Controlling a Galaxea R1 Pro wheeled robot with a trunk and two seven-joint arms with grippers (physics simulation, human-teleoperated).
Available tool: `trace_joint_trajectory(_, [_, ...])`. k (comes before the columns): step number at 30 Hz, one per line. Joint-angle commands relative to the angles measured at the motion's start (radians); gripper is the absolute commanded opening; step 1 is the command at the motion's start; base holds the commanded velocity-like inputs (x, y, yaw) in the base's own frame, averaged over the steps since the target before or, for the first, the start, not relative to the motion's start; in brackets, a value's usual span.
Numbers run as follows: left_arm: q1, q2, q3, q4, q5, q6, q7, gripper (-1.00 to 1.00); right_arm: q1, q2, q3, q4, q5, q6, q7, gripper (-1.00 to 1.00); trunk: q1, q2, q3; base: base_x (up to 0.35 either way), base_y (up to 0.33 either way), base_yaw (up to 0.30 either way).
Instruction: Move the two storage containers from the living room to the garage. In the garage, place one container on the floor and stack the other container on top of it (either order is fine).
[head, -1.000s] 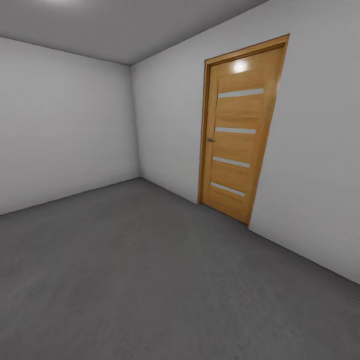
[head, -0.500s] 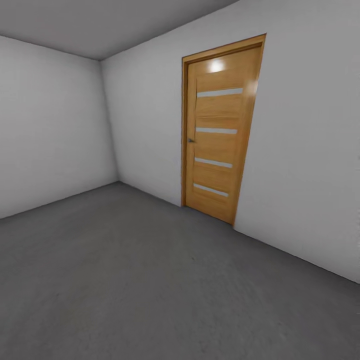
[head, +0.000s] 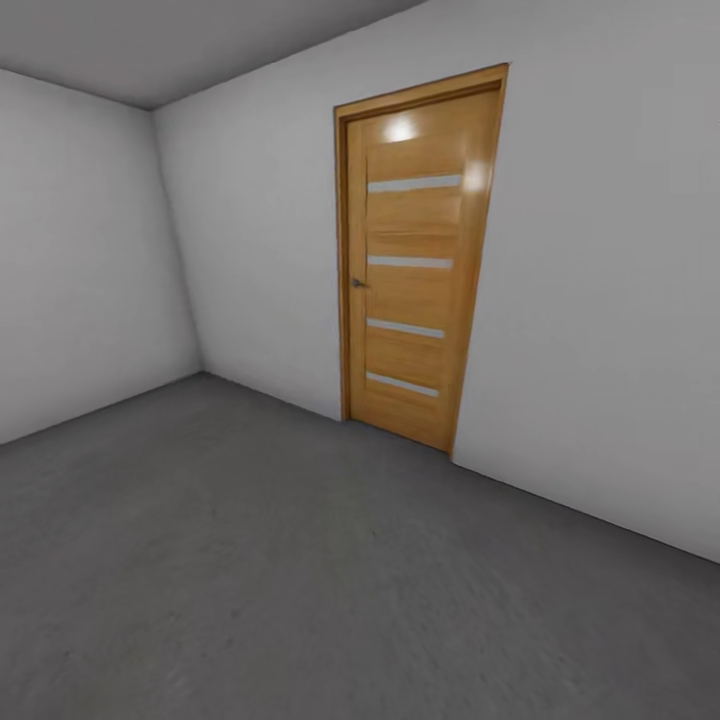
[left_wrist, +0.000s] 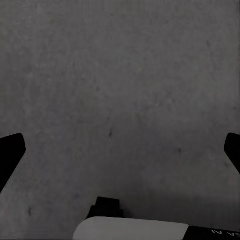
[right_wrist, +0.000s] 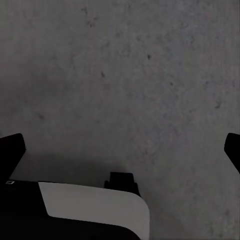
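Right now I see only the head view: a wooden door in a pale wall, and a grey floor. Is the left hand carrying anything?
Observer: No. In the left wrist view the left hand is open, with nothing between its fingers.
Operator: And the right hand?
Observer: The right hand is open as well, and it holds nothing.
Operator: What lies under them?
Observer: Dark grey, speckled floor lies under both hands.
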Motion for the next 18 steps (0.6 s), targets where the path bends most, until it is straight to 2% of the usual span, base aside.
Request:
trace_joint_trajectory(1, [0.000, -0.001, 0.003, -0.001, -0.001, -0.001, 0.001, 1.00, -0.001, 0.000, 0.000, 0.001, 0.007, -0.003, 0.000, 1.00, 0.001, 0.000, -0.001, 0.286, 0.229, -0.010])
trace_joint_trajectory(18, [0.001, -0.001, 0.003, -0.001, -0.001, -0.001, 0.000, 1.00, -0.001, -0.001, 0.000, 0.001, 0.007, -0.003, 0.000, 1.00, 0.001, 0.000, -0.001, 0.285, 0.229, -0.001])
